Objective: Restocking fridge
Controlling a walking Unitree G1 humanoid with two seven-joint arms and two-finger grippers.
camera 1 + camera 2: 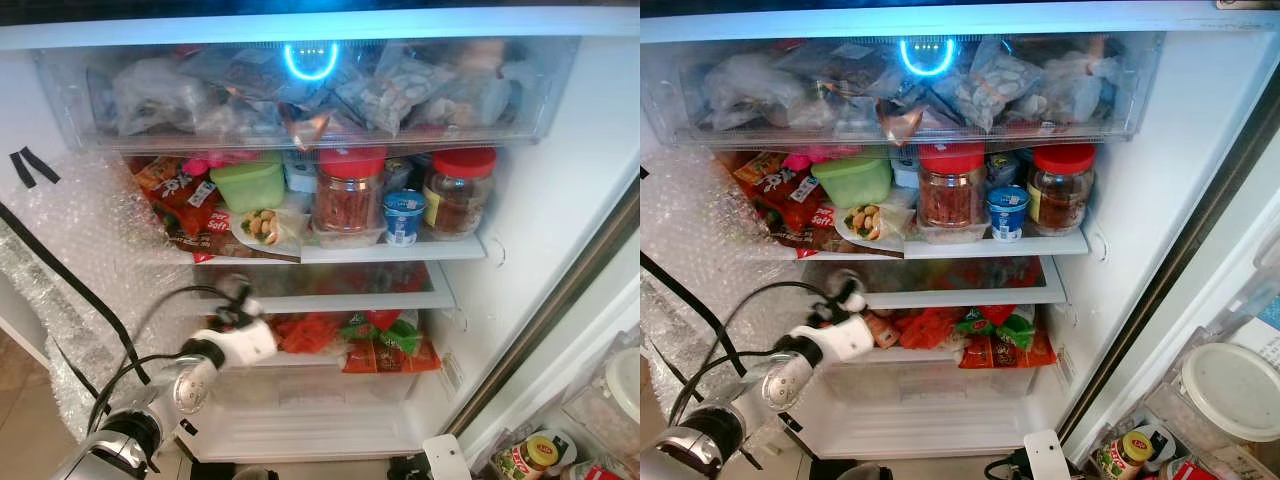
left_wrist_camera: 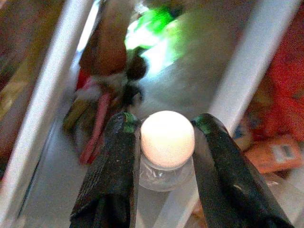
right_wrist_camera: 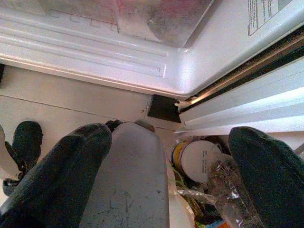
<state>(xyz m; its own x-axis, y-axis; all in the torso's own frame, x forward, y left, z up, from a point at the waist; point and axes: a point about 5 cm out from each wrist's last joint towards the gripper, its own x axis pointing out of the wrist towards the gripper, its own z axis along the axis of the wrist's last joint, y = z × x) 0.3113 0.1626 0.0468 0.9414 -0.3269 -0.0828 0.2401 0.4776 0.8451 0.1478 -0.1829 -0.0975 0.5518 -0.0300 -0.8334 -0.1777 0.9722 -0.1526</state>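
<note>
The fridge stands open in front of me. My left gripper (image 1: 236, 300) reaches in at the left, level with the middle glass shelf (image 1: 360, 299). It is shut on a small clear bottle (image 2: 164, 173) with a round white cap (image 2: 167, 137), one black finger (image 2: 114, 161) on each side of its neck. Behind it on the lower shelf lie red and green snack packets (image 1: 385, 340). My right gripper (image 3: 166, 183) hangs low outside the fridge, open, over the floor by the fridge's bottom corner.
The upper shelf (image 1: 400, 251) holds two red-lidded jars (image 1: 349, 192), a green tub (image 1: 250, 184), a blue cup (image 1: 404, 217) and packets. Above is a full clear drawer (image 1: 300, 95). Bubble wrap (image 1: 75, 240) covers the left side. Jars and containers (image 1: 1125, 455) sit in the open fridge door at the right.
</note>
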